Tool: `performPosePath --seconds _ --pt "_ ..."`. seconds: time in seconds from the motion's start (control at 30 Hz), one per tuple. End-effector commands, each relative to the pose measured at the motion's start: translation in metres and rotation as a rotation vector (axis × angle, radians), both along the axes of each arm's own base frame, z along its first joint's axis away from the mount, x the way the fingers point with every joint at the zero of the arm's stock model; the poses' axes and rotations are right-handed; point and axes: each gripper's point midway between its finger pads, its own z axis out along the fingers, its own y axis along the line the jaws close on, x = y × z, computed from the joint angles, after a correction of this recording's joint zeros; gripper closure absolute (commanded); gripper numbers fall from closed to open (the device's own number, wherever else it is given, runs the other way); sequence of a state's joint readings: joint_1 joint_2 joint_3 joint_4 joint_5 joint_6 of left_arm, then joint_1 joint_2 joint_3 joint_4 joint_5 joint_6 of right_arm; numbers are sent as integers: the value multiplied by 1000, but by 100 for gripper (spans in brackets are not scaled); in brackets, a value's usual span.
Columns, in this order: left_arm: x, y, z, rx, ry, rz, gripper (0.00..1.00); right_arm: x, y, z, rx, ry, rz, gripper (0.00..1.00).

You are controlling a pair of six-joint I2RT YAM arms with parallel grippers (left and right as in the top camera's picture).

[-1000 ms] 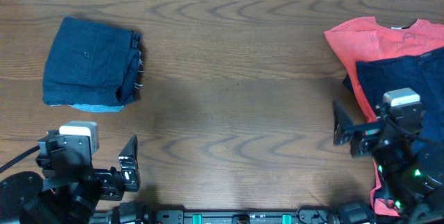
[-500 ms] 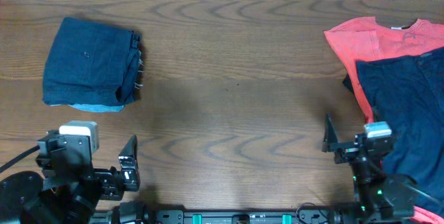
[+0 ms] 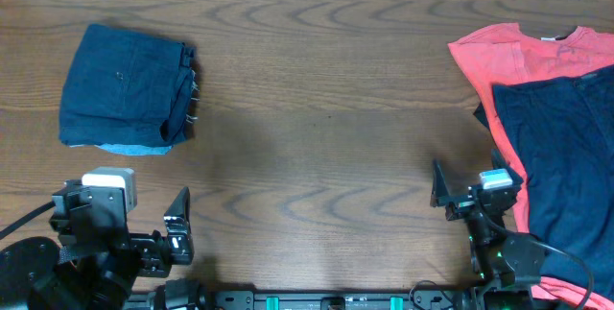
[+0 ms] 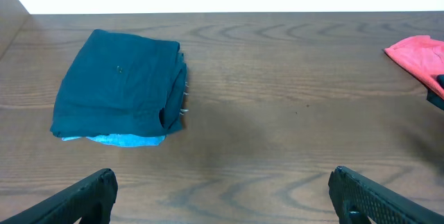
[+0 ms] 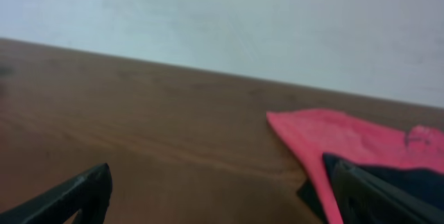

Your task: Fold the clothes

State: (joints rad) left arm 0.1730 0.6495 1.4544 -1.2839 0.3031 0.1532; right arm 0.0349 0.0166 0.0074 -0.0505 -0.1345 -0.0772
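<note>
On the table (image 3: 326, 108), far left: folded navy pile (image 3: 125, 84), squared off, with a light-blue strip (image 3: 129, 147) peeping from beneath its near edge and pale threads along its right side. Far right: coral T-shirt (image 3: 518, 56) spread flat, neck toward the far edge, running off the right side of the overhead view; on top of it, an unfolded navy piece (image 3: 566, 156) covering most of it, leaving the shirt's left margin and upper chest bare. Left gripper (image 4: 222, 189): gapes wide, grips nothing, sits high at the near-left edge, well apart from the navy pile, facing it across the wood. Right gripper (image 5: 222, 189): likewise spread wide and empty, sits near the front edge just beside the T-shirt's left margin, touching no cloth as far as can be told
</note>
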Motion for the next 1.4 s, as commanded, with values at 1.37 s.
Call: performPosePath --seconds 1.37 --pt "38 2 4 -19 -205 -1 2 -1 0 -2 2 5 4 1"
